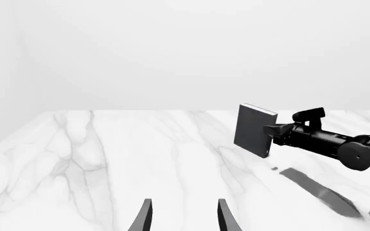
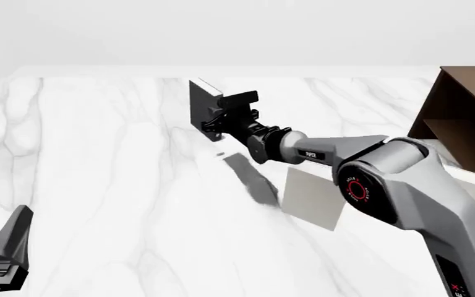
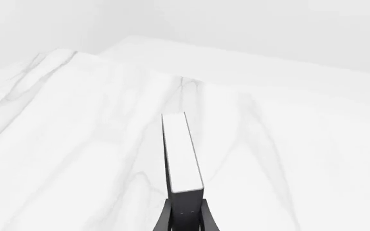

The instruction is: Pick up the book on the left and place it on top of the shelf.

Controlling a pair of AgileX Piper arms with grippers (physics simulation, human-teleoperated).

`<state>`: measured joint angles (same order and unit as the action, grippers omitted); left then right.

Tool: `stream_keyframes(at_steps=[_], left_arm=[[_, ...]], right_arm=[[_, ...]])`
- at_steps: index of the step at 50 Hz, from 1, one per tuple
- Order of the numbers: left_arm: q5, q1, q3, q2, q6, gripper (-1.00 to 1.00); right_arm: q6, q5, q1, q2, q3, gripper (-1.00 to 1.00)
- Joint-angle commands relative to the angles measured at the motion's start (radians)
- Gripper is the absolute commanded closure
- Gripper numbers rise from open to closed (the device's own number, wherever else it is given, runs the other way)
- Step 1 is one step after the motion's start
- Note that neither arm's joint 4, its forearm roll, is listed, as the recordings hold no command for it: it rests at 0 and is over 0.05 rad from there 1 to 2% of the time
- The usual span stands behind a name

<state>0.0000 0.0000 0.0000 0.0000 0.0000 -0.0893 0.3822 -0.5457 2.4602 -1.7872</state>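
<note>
Right gripper (image 2: 213, 121) jaws were clamped across the cover faces of the book (image 2: 203, 108), held upright clear of the bench (image 2: 97, 161); judged light, stiff, slick-covered, so this mid-edge pinch looked sound.

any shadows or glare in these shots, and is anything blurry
Front view: the book, held off the table by the right claw, casts a dark soft-edged shadow streak; no glare, all sharp. Left wrist view: the same streak lies under the book; the background is washed-out white. Right wrist view: even flat light, with no shadow visible.
</note>
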Motion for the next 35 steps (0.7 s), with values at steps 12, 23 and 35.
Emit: stream_keyframes(at_steps=[12, 23, 35], left_arm=[[0.000, 0.000, 0.000, 0.000, 0.000, -1.00], [0.000, 0.000, 0.000, 0.000, 0.000, -1.00], [0.000, 0.000, 0.000, 0.000, 0.000, -1.00]], right_arm=[[0.002, 0.077, -0.013, -0.304, 0.274, 1.00], [0.030, 0.068, -0.012, -0.465, 0.396, 1.00], [0.062, 0.040, -0.021, -0.596, 0.494, 1.00]])
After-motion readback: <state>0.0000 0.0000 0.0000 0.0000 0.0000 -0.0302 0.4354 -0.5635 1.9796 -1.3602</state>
